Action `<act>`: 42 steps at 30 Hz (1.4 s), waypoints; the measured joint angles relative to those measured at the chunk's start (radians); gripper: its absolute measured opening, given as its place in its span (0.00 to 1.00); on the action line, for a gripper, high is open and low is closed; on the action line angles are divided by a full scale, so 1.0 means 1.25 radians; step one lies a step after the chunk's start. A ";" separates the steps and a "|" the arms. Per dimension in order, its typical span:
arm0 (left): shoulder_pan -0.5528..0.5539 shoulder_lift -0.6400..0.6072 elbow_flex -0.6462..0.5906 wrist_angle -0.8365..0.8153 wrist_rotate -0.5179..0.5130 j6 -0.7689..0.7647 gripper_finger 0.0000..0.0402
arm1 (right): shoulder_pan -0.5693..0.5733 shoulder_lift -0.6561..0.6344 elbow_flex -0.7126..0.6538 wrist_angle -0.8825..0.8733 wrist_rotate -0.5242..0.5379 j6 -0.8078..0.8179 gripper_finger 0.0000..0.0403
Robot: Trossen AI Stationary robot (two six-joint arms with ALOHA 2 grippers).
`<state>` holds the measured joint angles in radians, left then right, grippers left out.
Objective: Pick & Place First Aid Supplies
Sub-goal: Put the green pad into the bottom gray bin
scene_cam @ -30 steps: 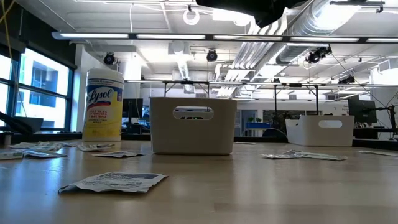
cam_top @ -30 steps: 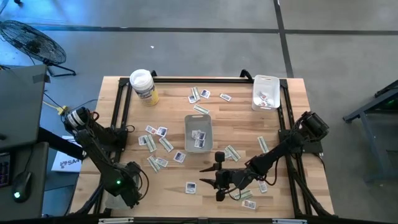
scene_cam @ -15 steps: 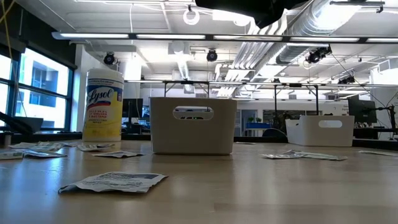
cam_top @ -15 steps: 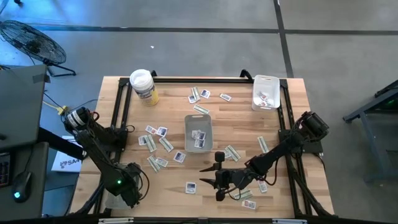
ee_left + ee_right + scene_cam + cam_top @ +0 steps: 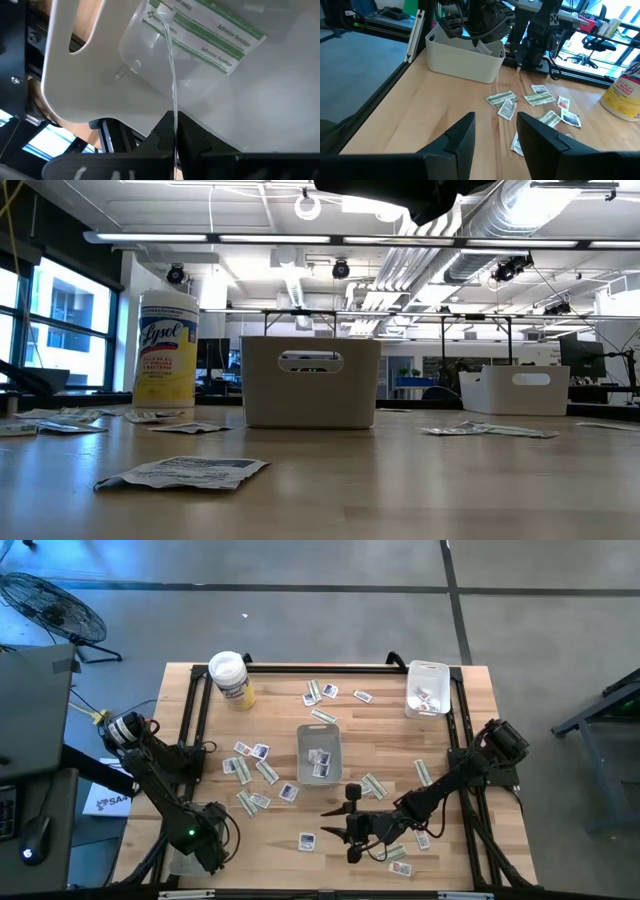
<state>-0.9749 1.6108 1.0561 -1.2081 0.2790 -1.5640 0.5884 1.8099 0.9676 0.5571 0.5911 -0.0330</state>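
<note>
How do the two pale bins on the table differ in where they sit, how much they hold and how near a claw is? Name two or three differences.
The middle bin stands at the table's centre; the corner bin stands at the far right corner. The middle bin shows at least as many packets as the corner bin. The open right claw hovers nearer the middle bin than the corner bin. Both are pale, rectangular and open-topped.
</note>
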 joint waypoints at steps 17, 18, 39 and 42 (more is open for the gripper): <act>0.049 0.001 -0.054 0.037 0.048 -0.012 0.00 | 0.000 0.000 0.000 0.000 -0.001 0.000 0.34; 0.049 0.001 -0.057 0.043 0.047 -0.007 0.01 | 0.000 0.000 0.000 0.000 -0.001 0.000 0.34; 0.028 0.001 0.089 -0.048 -0.033 0.077 0.25 | 0.000 0.001 0.000 0.000 0.000 0.007 0.34; 0.013 0.001 0.183 -0.125 -0.153 0.082 0.25 | 0.000 0.001 0.000 0.000 0.000 0.007 0.34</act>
<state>-0.9586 1.6115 1.2845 -1.3645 0.0875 -1.4615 0.5885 1.8107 0.9676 0.5575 0.5905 -0.0246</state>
